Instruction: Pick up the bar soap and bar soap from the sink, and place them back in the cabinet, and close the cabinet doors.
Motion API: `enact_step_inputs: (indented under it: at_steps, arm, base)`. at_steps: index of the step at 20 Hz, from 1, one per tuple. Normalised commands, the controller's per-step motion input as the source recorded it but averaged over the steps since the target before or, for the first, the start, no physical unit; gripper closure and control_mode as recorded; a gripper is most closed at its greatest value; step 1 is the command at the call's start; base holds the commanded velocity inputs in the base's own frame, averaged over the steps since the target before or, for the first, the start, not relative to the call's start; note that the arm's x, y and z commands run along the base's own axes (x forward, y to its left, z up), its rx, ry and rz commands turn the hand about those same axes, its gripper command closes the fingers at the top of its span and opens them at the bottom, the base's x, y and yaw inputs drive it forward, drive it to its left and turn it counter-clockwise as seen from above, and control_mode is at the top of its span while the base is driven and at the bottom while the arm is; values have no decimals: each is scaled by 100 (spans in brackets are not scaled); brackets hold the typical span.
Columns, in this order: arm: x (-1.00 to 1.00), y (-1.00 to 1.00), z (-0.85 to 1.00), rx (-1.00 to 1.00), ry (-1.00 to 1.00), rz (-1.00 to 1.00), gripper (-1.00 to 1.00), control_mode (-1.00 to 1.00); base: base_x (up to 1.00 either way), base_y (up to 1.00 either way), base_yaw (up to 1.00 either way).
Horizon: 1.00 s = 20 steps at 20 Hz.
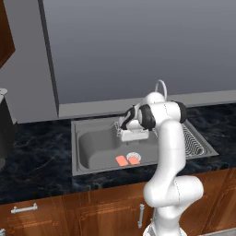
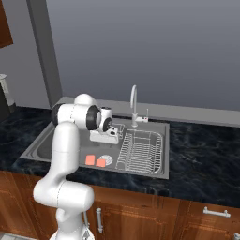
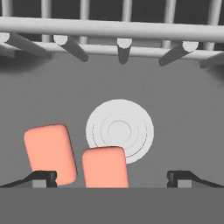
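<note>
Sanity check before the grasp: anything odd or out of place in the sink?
Yes: two bar soaps lie loose on the sink floor. One overlaps the drain's edge, the other sits beside it, slightly askew. The tool hangs open above them. Nothing looks spilled or damaged.

Kitchen: sink (image 1: 92, 163), dark counter (image 1: 37, 161).

Basin floor around both soaps (image 3: 105, 167) lies open; dish rack (image 3: 122, 30) seemingly crowds beyond.
</note>
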Motion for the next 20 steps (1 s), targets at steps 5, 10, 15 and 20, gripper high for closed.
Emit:
enact_step_inputs:
  at_steps: [5, 10, 15, 20]
  arm:
    - [0, 0, -17, 0, 0, 0, -100, -100]
    - [0, 0, -10, 0, 0, 0, -100, -100]
    - [0, 0, -4, 0, 0, 0, -100, -100]
    - [0, 0, -4, 0, 0, 0, -100, -100]
  base:
    - [0, 0, 0]
    - [0, 0, 0]
    - [0, 0, 0]
    - [0, 0, 0]
